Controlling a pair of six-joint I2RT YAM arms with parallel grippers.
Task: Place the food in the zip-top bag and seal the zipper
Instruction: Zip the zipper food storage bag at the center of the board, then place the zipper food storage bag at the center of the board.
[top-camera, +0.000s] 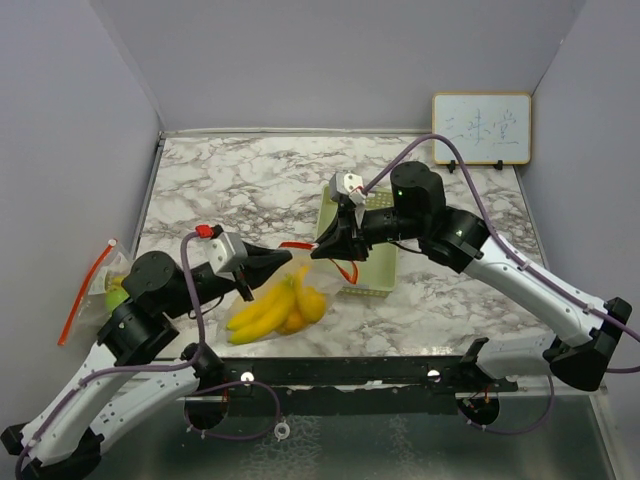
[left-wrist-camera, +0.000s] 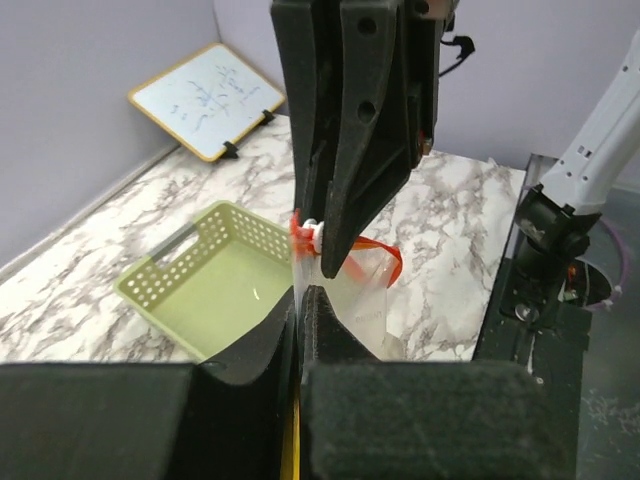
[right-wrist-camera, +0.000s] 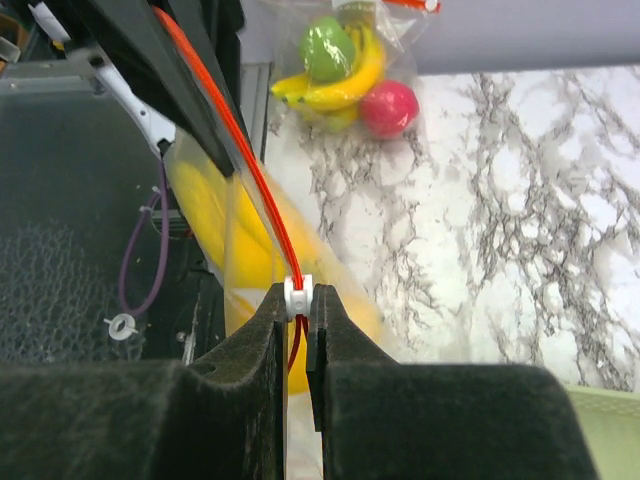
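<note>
Near the front middle of the marble table (top-camera: 250, 180), a bunch of yellow bananas (top-camera: 270, 310) lies inside the clear zip-top bag (left-wrist-camera: 365, 290). The bag's mouth is lifted up and away from the fruit. The left gripper (left-wrist-camera: 300, 300) comes in from the left with its jaws pressed tight on the upper edge of the bag. Just to its right, the right gripper (right-wrist-camera: 297, 300) is clamped narrow on the white slider (right-wrist-camera: 297, 295) of the orange-red zipper (right-wrist-camera: 270, 220), and the strip runs taut from its fingers towards the other gripper. The two grippers sit close together, tip to tip, above the bananas.

At the left edge of the table, against the wall, a second bag (right-wrist-camera: 400, 45) holds a green lime (right-wrist-camera: 327, 50), a small bunch of bananas and a red apple (right-wrist-camera: 390, 108). Behind the right gripper stands a pale green basket (left-wrist-camera: 200, 290). A small whiteboard (top-camera: 481, 128) leans at the far right corner
</note>
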